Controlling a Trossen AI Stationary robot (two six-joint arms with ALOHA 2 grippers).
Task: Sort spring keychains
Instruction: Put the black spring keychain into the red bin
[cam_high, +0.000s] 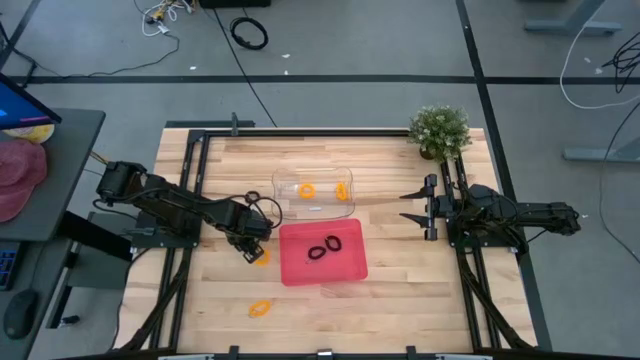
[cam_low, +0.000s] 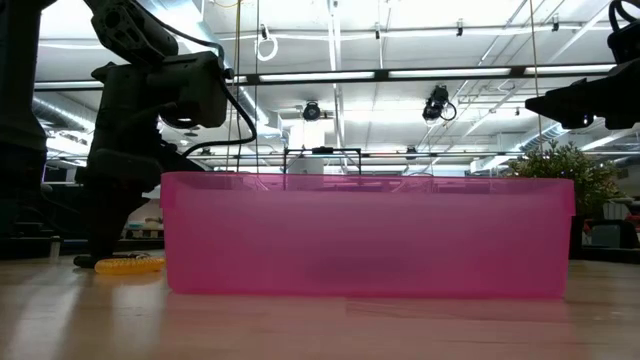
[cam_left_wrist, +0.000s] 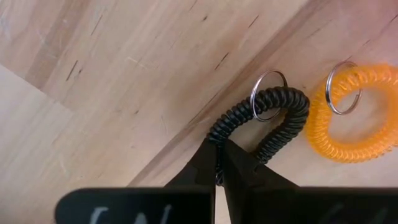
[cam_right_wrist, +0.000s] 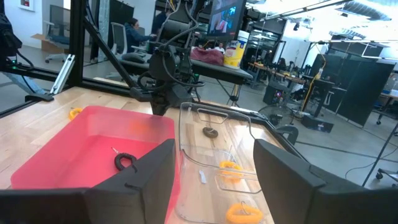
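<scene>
My left gripper (cam_high: 250, 247) points down just left of the pink tray (cam_high: 300, 275), shut on a black spring keychain (cam_left_wrist: 273, 109). An orange keychain (cam_left_wrist: 354, 115) lies flat on the table right beside it (cam_high: 261, 257). Two black keychains (cam_high: 325, 248) lie in the pink tray. Two orange ones (cam_high: 307, 189) (cam_high: 342, 190) lie in the clear tray (cam_high: 285, 195) behind it. Another orange keychain (cam_high: 260, 308) lies loose near the table's front edge. My right gripper (cam_high: 408, 205) waits open and level at the right, touching nothing. My left gripper pinches the black keychain's coiled cord (cam_left_wrist: 217, 144) between its two fingertips, at the part of the loop opposite the metal ring (cam_left_wrist: 268, 94). The fingers come from above, pointing down. The loop is squeezed narrow at the pinch. Whether it is clear of the table, I cannot tell.
The pink tray (cam_low: 370, 240) stands at the table's middle, the clear tray (cam_right_wrist: 211, 155) just beyond it. A potted plant (cam_high: 440, 130) stands at the far right corner. Bare wood lies along the front edge and to the left.
</scene>
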